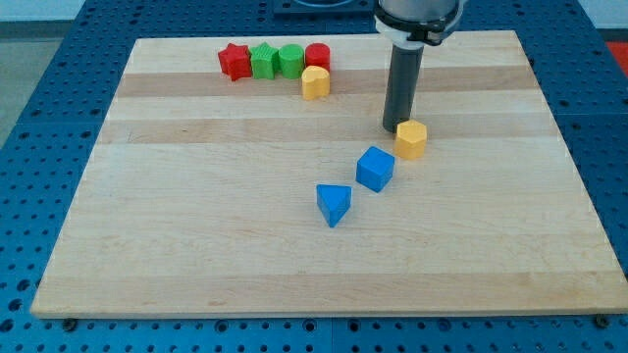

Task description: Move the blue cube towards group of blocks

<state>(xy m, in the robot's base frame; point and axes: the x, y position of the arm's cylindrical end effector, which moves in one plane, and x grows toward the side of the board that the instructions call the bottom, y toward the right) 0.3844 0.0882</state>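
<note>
The blue cube [375, 169] lies near the middle of the wooden board. My tip [395, 127] is just above and to the right of it, touching or nearly touching the left side of a yellow hexagonal block [411, 139]. A blue triangular block [334, 204] lies below and left of the cube. The group of blocks sits at the view's top left: a red star [234, 61], a green star-like block [263, 61], a green cylinder [290, 60], a red cylinder [317, 56] and a yellow block [315, 82] just below them.
The wooden board [196, 216] lies on a blue perforated table [39, 147]. The arm's dark body [417, 18] hangs over the board's top edge at the right of centre.
</note>
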